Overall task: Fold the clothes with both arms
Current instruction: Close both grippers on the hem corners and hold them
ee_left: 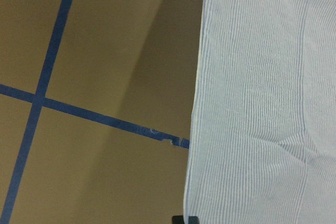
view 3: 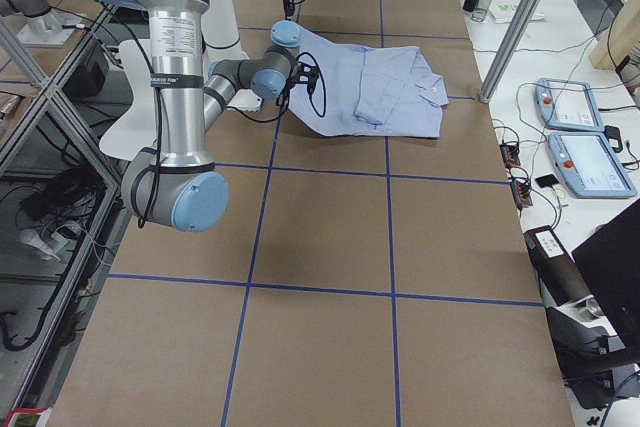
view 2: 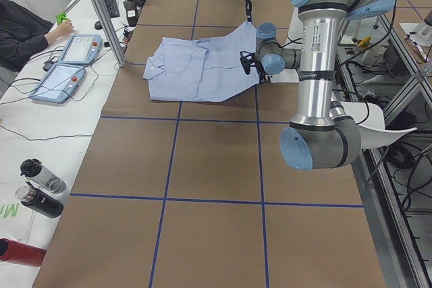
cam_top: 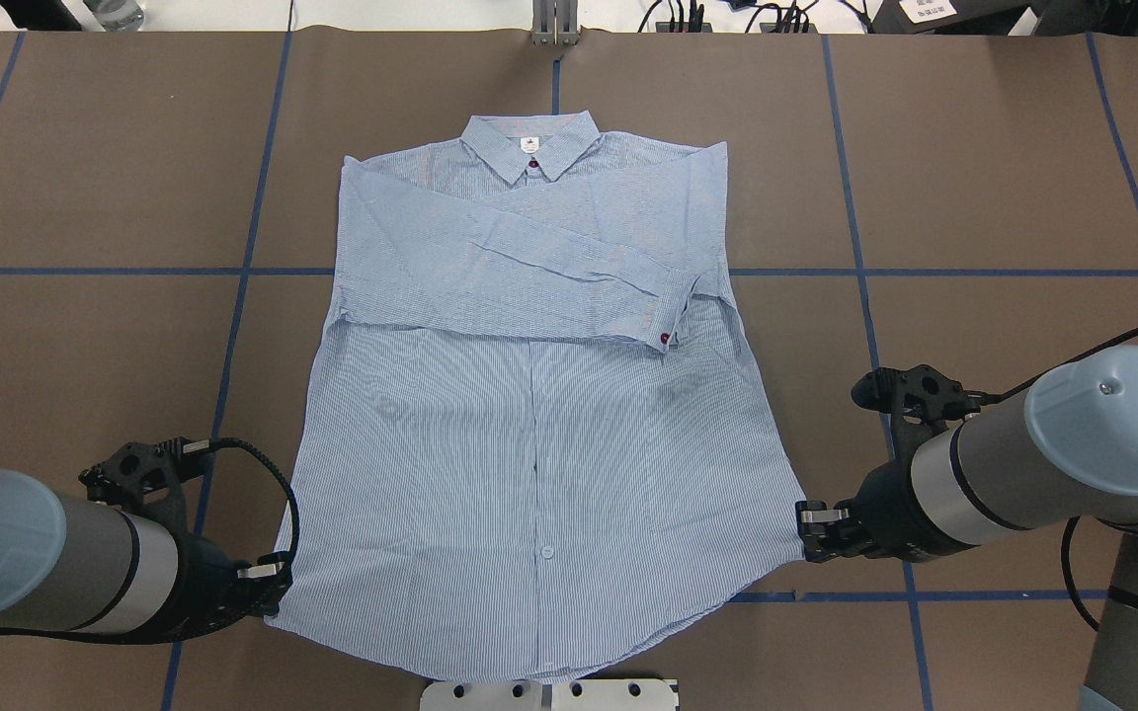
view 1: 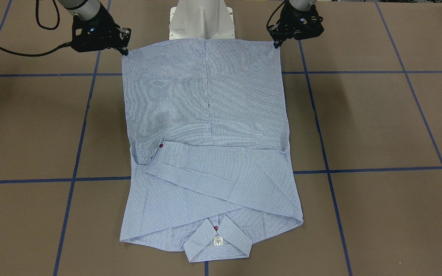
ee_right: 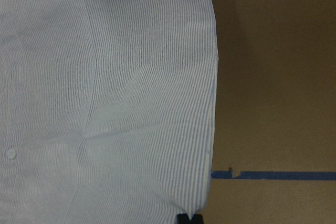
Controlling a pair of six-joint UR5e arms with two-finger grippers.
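Shirt point(cam_top: 539, 444) lies with its hem end raised, centred on table point(cam_top: 974, 197). Left gripper point(cam_top: 268, 575) and right gripper point(cam_top: 811, 525) each pinch a hem corner. Judged light, limp, prone to sagging; lift both corners together

Soft, matt woven cloth shirt point(view 1: 205, 115) on a matt brown, perhaps paper, table covering point(view 1: 378, 122).
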